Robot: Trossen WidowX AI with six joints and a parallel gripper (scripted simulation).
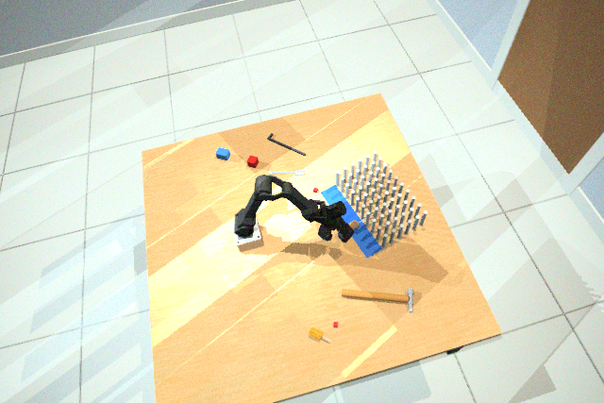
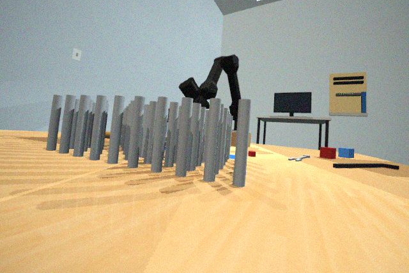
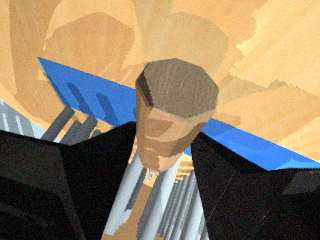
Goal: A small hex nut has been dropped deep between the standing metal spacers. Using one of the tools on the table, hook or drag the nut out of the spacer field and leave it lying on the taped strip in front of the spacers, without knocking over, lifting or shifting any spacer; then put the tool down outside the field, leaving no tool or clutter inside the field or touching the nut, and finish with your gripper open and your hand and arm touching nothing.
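My gripper [image 1: 352,229] [image 3: 164,132] is shut on a wooden-handled tool [image 1: 354,225] [image 3: 177,95], over the blue taped strip [image 1: 331,192] [image 2: 232,156] [image 3: 250,145] at the field's front edge. The faceted handle end faces the wrist camera; the tool's far end is hidden. The grey metal spacers [image 1: 423,218] [image 2: 242,140] [image 3: 160,205] stand upright beyond the strip. A small pale metallic detail shows below the handle in the wrist view; I cannot tell whether it is tool or nut. The nut is not clearly seen. The exterior view has the fingers hidden behind spacers.
A black hooked rod [image 1: 288,145] [image 2: 365,165], a wrench [image 1: 288,173] [image 2: 298,158], a red block [image 1: 252,161] [image 2: 327,152] and a blue block [image 1: 223,153] [image 2: 346,152] lie off the field. A hammer [image 1: 376,295], yellow-handled screwdriver [image 1: 315,333] and small red cubes [image 1: 315,190] [image 1: 335,324] also lie outside.
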